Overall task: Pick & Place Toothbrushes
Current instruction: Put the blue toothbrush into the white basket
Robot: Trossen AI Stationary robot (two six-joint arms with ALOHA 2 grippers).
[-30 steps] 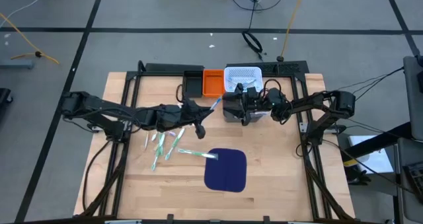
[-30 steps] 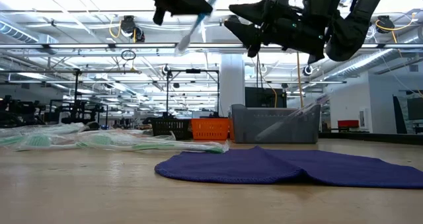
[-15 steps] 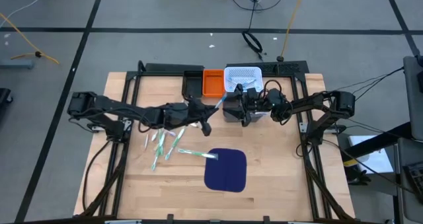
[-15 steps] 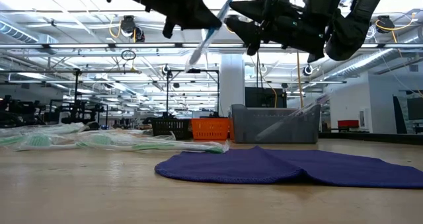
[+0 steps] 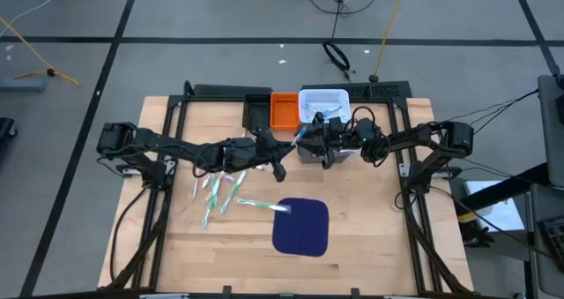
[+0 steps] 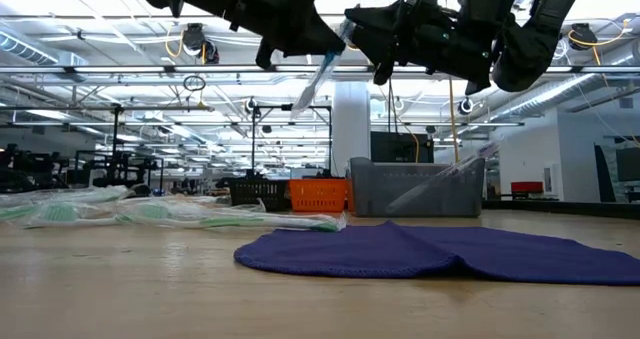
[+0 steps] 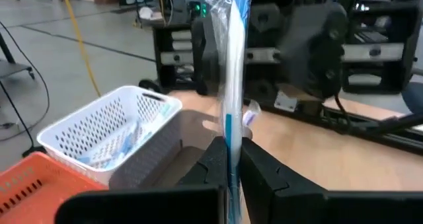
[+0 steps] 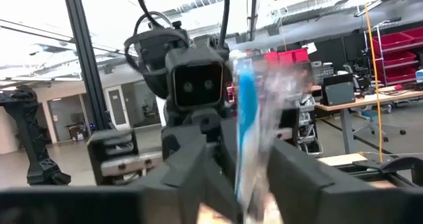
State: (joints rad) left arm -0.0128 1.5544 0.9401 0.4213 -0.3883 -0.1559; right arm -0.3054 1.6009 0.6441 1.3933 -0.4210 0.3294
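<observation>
The step in hand looks like a handover in mid-air: the left gripper [image 7: 230, 159] pinches a wrapped blue toothbrush [image 7: 234, 65] near its lower end, fingers pressed tight on it, and holds it up towards the right gripper [image 8: 241, 159], whose fingers stand on either side of the same brush but do not yet appear to clamp it. To do this well, the right gripper should probably close squarely on the handle just above the left fingers, where the wrapper is tight, and only then should the left one let go, so the brush cannot slip or swing. Just behind the right gripper sit the grey bin [image 5: 310, 149] and the white basket [image 5: 323, 103]; the other toothbrushes [image 5: 218, 191] lie on the table below the left gripper, beside the blue mat [image 5: 300, 226].
</observation>
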